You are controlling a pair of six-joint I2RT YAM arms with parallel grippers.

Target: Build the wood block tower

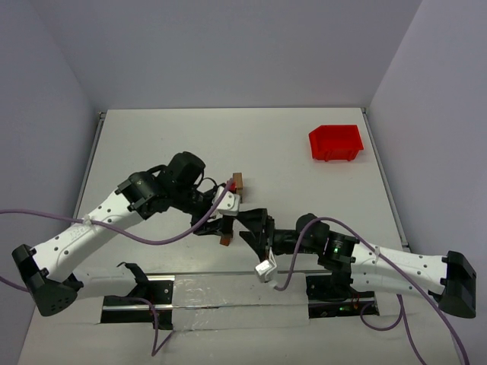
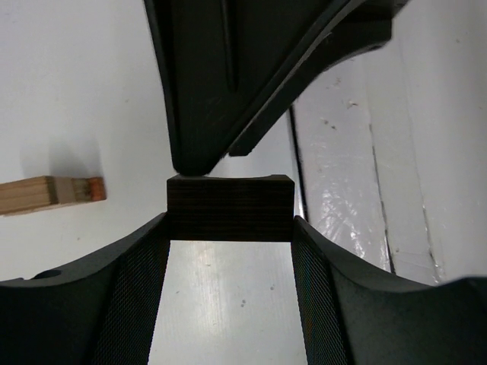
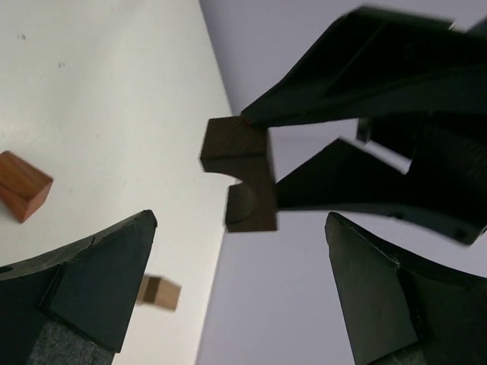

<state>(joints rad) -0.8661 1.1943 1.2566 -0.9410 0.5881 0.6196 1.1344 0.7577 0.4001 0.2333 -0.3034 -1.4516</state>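
left pincer (image 2: 230,228): partly closed, clamped on the arch block (image 3: 236,152); one finger presses each of the block's two end faces.
arch block: dark brown and held clear of the table (image 1: 190,137), over its near middle, with the curved notch turned away from the left pincer's fingers.
right pincer (image 3: 240,220): spread wide and holding nothing.
arch block and right pincer: the block sits just ahead of the gap between the right pincer's two fingers and is clear of both in the right wrist view. In the left wrist view one right finger meets or nearly meets the block's top edge; whether they touch cannot be told.
tan and reddish pieces (image 1: 238,182): these rest on the table just beyond the left pincer, a tan piece with a reddish one against it. Whether they are stacked cannot be told.
reddish cube (image 1: 226,241): lies alone on the table, near the two pincers on their near side.
red bin (image 1: 335,152): sits at the far right of the table, well apart from both arms.
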